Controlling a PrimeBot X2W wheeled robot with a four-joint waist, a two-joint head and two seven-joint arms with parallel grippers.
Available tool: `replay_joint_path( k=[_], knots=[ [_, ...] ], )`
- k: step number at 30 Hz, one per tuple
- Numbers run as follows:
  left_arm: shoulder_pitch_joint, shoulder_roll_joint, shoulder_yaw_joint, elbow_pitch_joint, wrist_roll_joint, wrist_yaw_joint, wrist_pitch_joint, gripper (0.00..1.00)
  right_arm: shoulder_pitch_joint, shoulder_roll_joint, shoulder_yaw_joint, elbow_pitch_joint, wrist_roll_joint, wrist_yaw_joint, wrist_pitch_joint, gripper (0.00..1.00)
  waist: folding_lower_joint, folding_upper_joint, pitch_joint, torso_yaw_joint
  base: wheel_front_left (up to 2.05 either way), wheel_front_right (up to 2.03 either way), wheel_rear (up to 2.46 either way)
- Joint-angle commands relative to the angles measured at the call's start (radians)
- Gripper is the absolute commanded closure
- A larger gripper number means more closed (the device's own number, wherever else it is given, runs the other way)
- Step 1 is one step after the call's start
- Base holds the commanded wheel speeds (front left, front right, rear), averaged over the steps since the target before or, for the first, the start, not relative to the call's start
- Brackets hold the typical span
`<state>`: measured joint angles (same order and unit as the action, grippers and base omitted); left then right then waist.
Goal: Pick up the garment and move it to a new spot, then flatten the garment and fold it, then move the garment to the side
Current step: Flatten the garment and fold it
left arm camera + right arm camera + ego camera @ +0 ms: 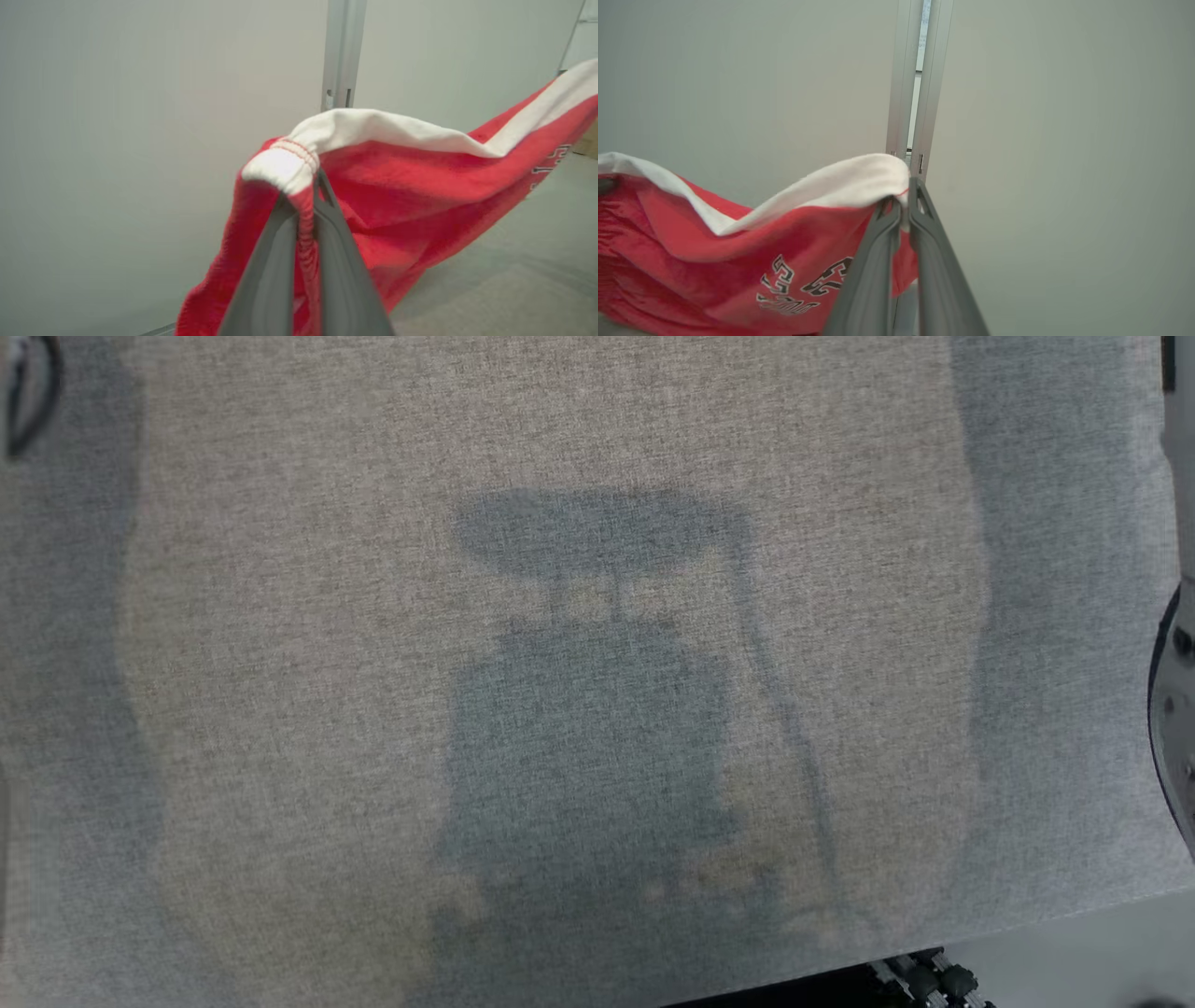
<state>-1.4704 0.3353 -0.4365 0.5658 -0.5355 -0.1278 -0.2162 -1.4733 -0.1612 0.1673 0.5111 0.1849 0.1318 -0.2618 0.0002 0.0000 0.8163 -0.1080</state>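
The garment [411,186] is red fleece with a white elastic band along one edge and dark printed figures. It hangs stretched in the air between my two grippers. In the left wrist view my left gripper [312,186] is shut on a gathered corner of the white band, with red cloth drooping below it. In the right wrist view my right gripper [903,198] is shut on the other end of the garment [738,247], pinching the white band. The print faces that camera.
In the head view the grey cloth-covered table [280,663] carries a broad shadow [588,709] at its middle. Its near edge [1027,929] runs across the lower right. A rounded grey robot part [1172,709] stands at the right edge. Pale wall panels and a metal post [915,93] stand behind the garment.
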Motion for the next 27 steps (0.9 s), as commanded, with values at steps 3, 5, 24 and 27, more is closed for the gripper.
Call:
replay_joint_path(
  k=[3, 5, 24, 27],
  knots=[
    [0.132, 0.069, -0.108, -0.086, -0.076, -0.002, -0.021, 1.00, 0.158, -0.058, 0.023, -0.127, 0.064, -0.002, -0.003, 1.00, -0.0002, 0.0000, 0.029, 0.003, 0.00, 0.00, 0.00],
    [0.211, 0.101, -0.150, -0.154, -0.121, -0.002, -0.027, 1.00, 0.259, -0.105, 0.021, -0.222, 0.096, -0.002, -0.003, 1.00, -0.0002, 0.0000, 0.009, 0.007, 0.00, 0.00, 0.00],
    [1.102, 0.333, -0.252, -0.769, -0.306, 0.287, -0.005, 1.00, 1.211, -0.245, -0.004, -0.598, 0.193, -0.002, -0.003, 1.00, -0.0002, 0.0000, -0.353, -0.043, 0.00, 0.00, 0.00],
    [1.277, 0.332, -0.222, -0.848, -0.371, 0.356, -0.026, 1.00, 1.345, -0.266, -0.037, -0.619, 0.206, -0.002, -0.003, 1.00, -0.0002, 0.0000, -0.401, -0.049, 0.00, 0.00, 0.00]
  ],
)
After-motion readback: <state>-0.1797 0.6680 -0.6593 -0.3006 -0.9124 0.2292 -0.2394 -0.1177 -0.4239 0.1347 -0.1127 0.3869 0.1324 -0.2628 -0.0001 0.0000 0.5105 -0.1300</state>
